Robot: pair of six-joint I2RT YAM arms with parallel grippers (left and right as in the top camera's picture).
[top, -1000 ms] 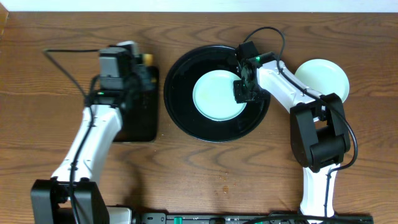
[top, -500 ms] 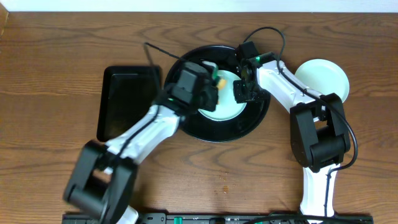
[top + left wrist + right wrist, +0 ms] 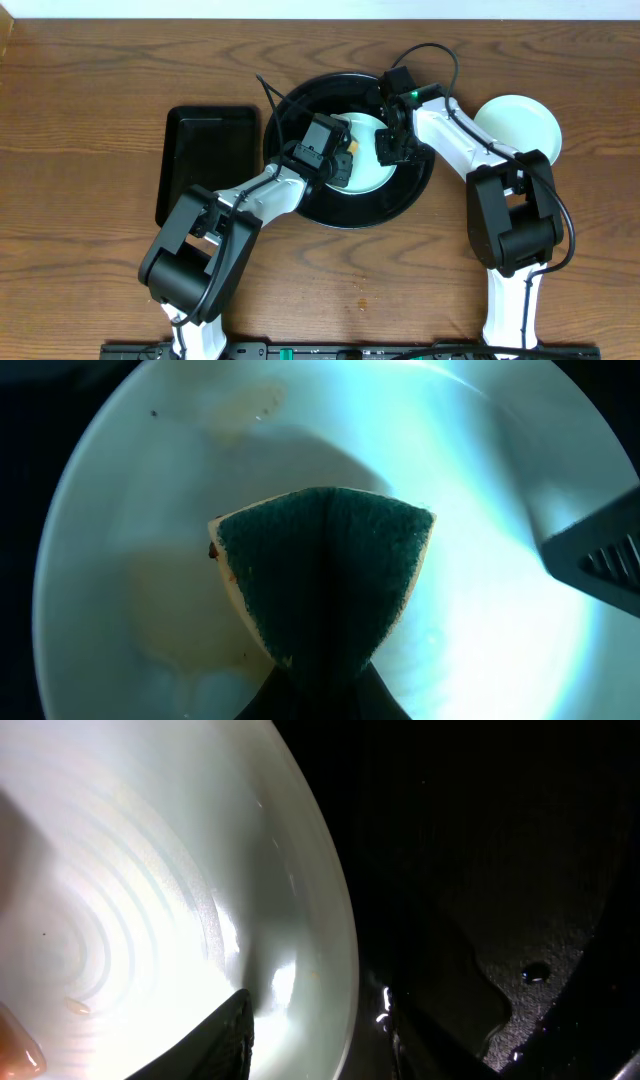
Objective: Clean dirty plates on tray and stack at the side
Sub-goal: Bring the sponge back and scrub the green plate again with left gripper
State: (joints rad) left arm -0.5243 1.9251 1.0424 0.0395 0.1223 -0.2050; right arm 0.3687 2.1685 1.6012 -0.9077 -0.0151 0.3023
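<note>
The scrubbing step is judged to be in hand: a mint-blue plate (image 3: 372, 176) is lying flat and face up inside the round black tray (image 3: 396, 200), slightly right of its centre, and a sponge (image 3: 320, 575) is clenched in the left tool (image 3: 342, 166) and held over the plate's bowl, green scouring face showing. The plate's right rim is straddled by the fingers of the right tool (image 3: 389, 150), one inside and one outside; the rim is not yet pinched. Being round, the plate has no long axis and points nowhere, only its hollow is turned upward. The sponge is folded along a crease that runs straight out from the tool, with its broad edge farthest from the tool. A faint brown smear (image 3: 245, 402) is seen near the far rim and a pale stain (image 3: 180, 622) beside the sponge, so wiping strokes across both are called for next, with the rim steadied. A second plate (image 3: 520, 122) is seen on the surface at the right, well apart from the tray
</note>
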